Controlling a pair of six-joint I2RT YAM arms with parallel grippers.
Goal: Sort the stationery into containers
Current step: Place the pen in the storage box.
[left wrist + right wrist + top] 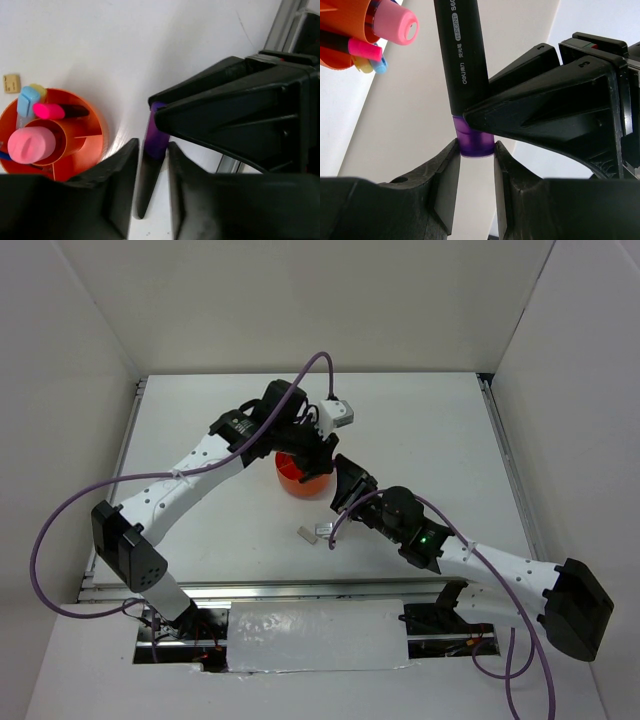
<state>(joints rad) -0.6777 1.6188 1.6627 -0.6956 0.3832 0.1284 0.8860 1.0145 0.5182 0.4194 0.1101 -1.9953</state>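
A purple-black marker (462, 65) is held in the air beside the round orange organizer (300, 480). My right gripper (476, 145) is shut on its purple cap (475, 141). My left gripper (152, 145) is closed around the same marker (155, 132) where the purple meets the black. In the top view both grippers (322, 462) (342, 480) meet at the organizer's right side. The organizer (92, 145) holds a pink cylinder (31, 145), a pink-black marker (50, 111), a light blue one (26, 102) and a yellow one (39, 90). A small grey-white eraser (308, 533) lies on the table in front.
A small tan square (11, 83) lies on the table beyond the organizer in the left wrist view. A second small pale piece (325, 530) lies next to the eraser. White walls enclose the table on three sides. A metal rail (300, 590) runs along the near edge.
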